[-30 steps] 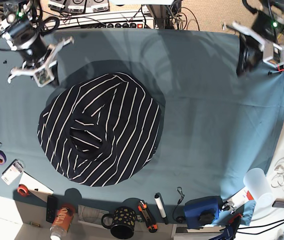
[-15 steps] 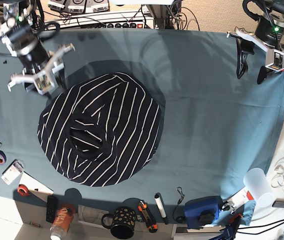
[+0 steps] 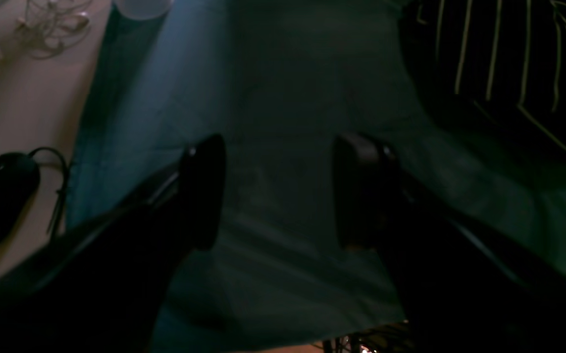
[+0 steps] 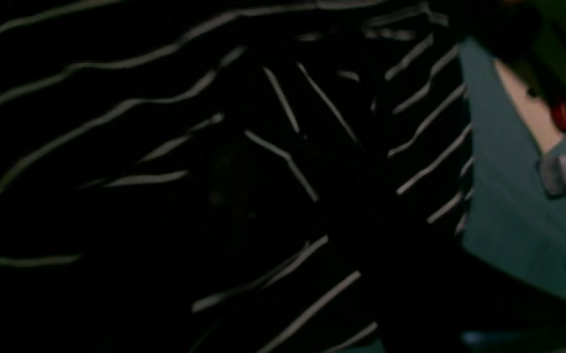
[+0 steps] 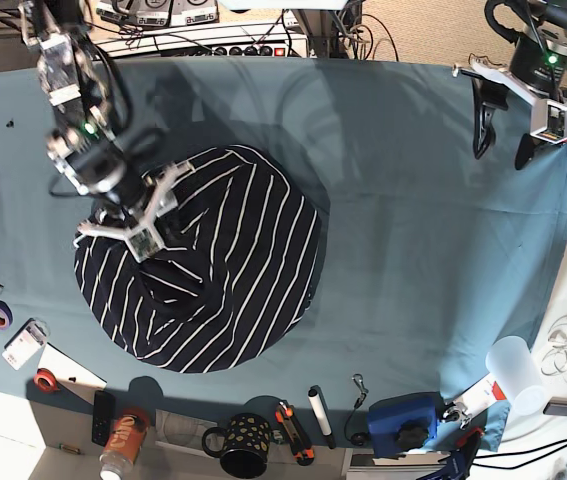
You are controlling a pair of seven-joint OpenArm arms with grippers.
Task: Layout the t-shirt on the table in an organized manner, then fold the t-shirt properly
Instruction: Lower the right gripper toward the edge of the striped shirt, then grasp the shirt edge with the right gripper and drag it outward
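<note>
Your right gripper [image 5: 133, 225] hangs spread open over the upper-left part of the bunched t-shirt [image 5: 233, 290], directly above it. Your left gripper [image 5: 503, 135], also released, waits well apart at the table [image 5: 413, 250] corner.

I see a wide bare stretch of the surface [image 5: 413, 250] through the middle and right of the base frame, between the t-shirt [image 5: 233, 290] and the right edge, where a hand could pass freely. The lower edge is crowded: a mug [image 5: 241, 443], a white marker [image 5: 320, 415], a blue case [image 5: 403, 420] and a can [image 5: 123, 440]. At upper left my right hand [image 5: 133, 225] sits over the t-shirt, and my left hand [image 5: 508, 125], jaws apart, hangs above the upper right corner.
</note>
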